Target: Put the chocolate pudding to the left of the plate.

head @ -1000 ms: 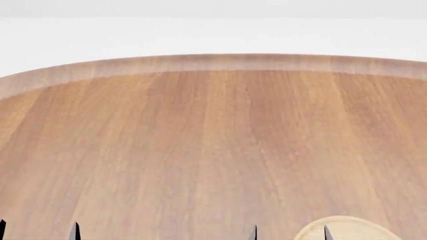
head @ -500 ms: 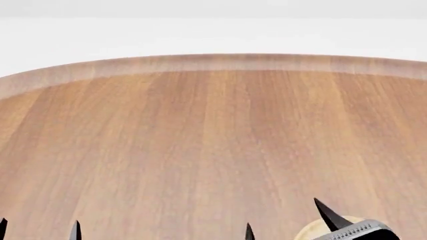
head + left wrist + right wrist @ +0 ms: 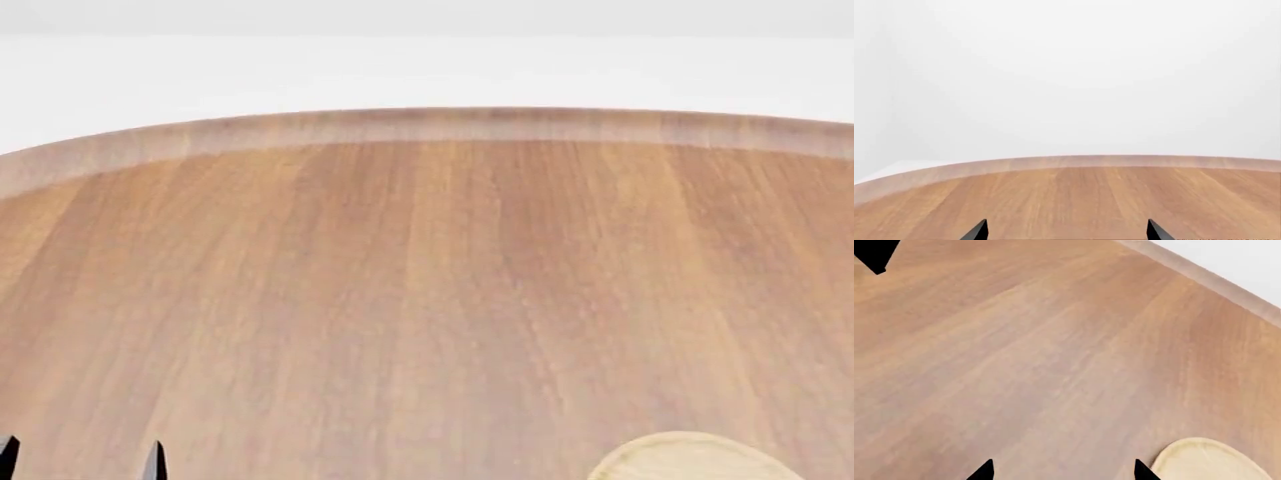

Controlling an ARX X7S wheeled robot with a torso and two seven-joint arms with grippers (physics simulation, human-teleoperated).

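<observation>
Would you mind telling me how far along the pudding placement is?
Nothing looks done: the chocolate pudding is in none of the views. Only the plate sits on the table. The left hand and right hand show open fingertips with nothing between them. Finding, grasping and placing remain.

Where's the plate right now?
The plate sits at the bottom edge of the head view, right of centre on the wooden table, cut off by the frame. In the right wrist view it lies just beside the right tool.

A big round wooden table [image 3: 427, 300] fills the view. Its edge curves at the back. Behind it is a plain white wall [image 3: 1067, 75].
</observation>
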